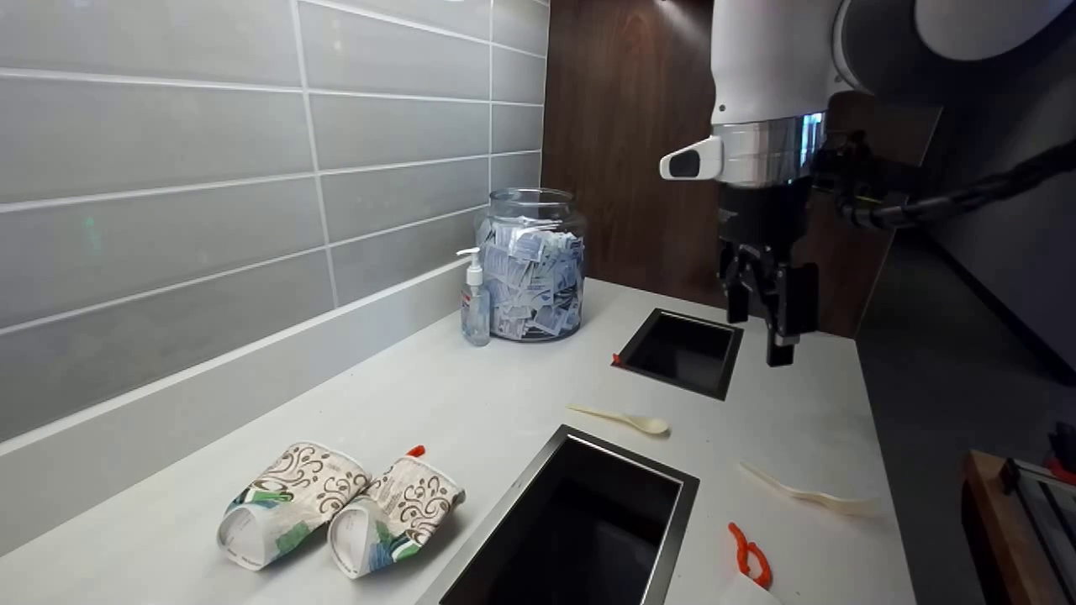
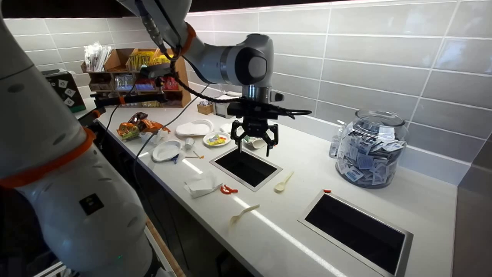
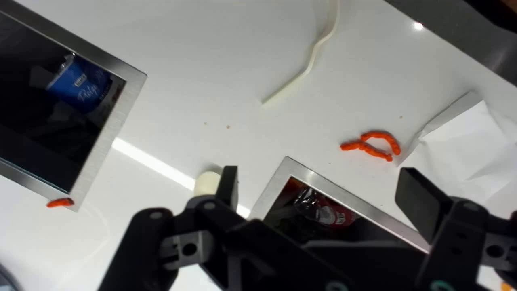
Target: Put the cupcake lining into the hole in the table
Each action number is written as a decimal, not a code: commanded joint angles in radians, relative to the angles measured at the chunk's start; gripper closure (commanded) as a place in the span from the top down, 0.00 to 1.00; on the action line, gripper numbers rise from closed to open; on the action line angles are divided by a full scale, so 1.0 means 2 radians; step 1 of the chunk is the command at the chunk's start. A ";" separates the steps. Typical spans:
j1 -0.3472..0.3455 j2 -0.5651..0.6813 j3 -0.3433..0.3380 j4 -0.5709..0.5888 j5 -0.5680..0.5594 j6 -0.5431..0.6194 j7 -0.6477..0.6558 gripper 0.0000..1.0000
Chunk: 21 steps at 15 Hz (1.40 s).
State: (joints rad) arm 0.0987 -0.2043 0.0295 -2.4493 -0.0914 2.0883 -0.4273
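Observation:
Small red-orange pieces lie on the counter. Two curled ones (image 3: 369, 146) lie beside a white paper, also in both exterior views (image 1: 748, 556) (image 2: 228, 189). Another (image 3: 59, 202) touches a hole's corner (image 1: 618, 360) (image 2: 327, 191). One (image 1: 416, 451) shows behind a patterned packet. Which is the cupcake lining I cannot tell. One framed hole (image 3: 343, 198) shows between my jaws, also in exterior views (image 1: 679, 525) (image 2: 231, 176); a second hole (image 3: 109, 133) is farther off (image 2: 405, 254). My gripper (image 3: 323, 194) is open and empty, raised above the counter (image 1: 758, 329) (image 2: 254, 150).
Two patterned paper packets (image 1: 311, 487) (image 1: 420, 504) lie near the wall. Pale spoons (image 1: 647, 424) (image 1: 807, 496) lie between and beside the holes. A glass jar (image 2: 371, 154) and a pump bottle (image 1: 476, 311) stand at the wall. Plates (image 2: 167, 150) and wrappers lie farther along.

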 commanded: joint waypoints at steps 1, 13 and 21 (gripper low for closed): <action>0.036 -0.010 0.020 -0.035 0.027 0.037 -0.056 1.00; 0.111 -0.002 0.046 -0.105 0.134 0.166 -0.258 1.00; 0.133 0.015 0.048 -0.103 0.169 0.173 -0.329 1.00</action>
State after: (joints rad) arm 0.3393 -0.2057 0.1149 -2.6680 0.1921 2.4294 -1.0028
